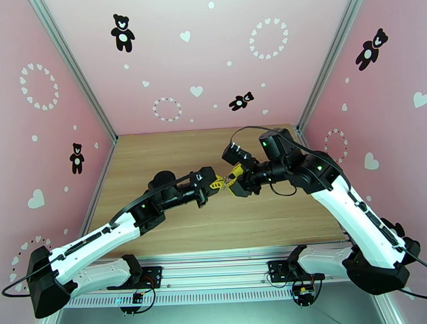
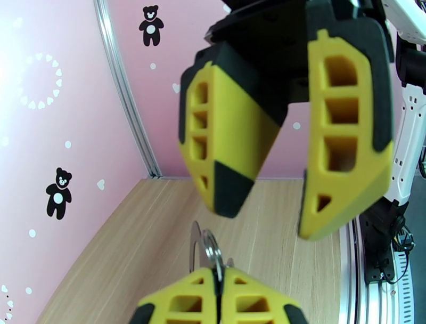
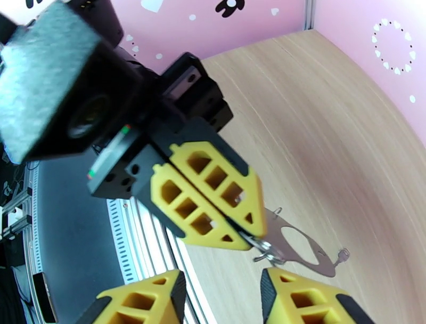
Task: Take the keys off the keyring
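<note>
Jaws of the left gripper [image 2: 217, 299] are pinched tight on the keyring [image 2: 209, 250], holding it in the air above the worktop [image 2: 133, 256]. Its free end pokes out lengthwise toward the right gripper [image 2: 266, 216], whose jaws stand parted, tip to tip with the left and just beyond the ring. The 2 keys are too small to pick out for certain.

Overhead view: you have bright, even light, with only faint, soft shadows under the arms on the desk [image 1: 173, 156]. Left wrist view: glare bleaches the pink wall [image 2: 16, 69] at upper left, the corner post [image 2: 123, 90] bows from lens distortion, and the left gripper [image 2: 218, 274] is soft-edged near the lens. Right wrist view: desk grain smears toward the right edge.
</note>
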Controlling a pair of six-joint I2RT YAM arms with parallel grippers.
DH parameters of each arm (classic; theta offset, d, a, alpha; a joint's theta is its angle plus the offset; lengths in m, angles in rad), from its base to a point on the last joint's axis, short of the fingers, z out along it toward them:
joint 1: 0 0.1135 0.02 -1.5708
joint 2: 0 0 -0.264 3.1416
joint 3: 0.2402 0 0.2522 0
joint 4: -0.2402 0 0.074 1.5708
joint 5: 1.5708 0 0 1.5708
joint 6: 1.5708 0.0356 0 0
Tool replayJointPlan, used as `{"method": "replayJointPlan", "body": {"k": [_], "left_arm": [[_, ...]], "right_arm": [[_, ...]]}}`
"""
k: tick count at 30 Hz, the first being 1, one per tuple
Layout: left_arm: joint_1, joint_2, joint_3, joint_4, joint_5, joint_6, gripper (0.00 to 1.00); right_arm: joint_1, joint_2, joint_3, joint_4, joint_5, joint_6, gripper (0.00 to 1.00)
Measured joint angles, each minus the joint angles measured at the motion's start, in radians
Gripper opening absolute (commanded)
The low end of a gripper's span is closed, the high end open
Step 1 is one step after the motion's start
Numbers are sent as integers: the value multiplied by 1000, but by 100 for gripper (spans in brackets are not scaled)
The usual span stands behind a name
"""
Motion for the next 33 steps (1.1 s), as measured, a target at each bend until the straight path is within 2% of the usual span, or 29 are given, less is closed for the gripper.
{"method": "replayJointPlan", "body": {"k": [7,9,12,19,28,33], "left_arm": [[0,0,0,1,26,4,0],[0,0,0,1,26,4,0],[0,-3,0,1,25,4,0],[0,-7,-1,3,18,3,0],[-2,-12,-2,3,16,-1,0],[6,-18,-3,31,-22,-15,0]], "right_arm": [[-26,36,2,16,-36,-4,50],[-33,50,2,17,-53,-2,45],[-42,57,2,16,-87,11,44],[-50,50,3,15,-134,48,33],[-52,36,5,14,-141,100,30],[-51,1,5,-21,-147,123,30]]}}
